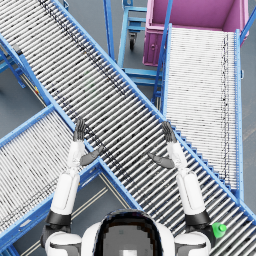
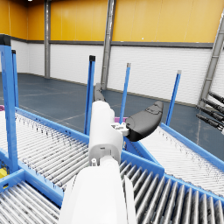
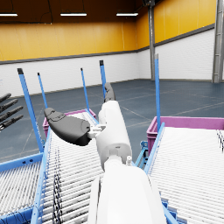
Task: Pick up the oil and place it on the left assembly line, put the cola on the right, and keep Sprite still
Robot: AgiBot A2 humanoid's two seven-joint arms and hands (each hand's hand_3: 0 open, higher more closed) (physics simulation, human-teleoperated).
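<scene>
No writing, number, brand or sign can be read in any view. The small green-topped object sits on the grey metal roller conveyor, well back from the fingers of the right hand. It shows too small for any label on it to be made out.
</scene>
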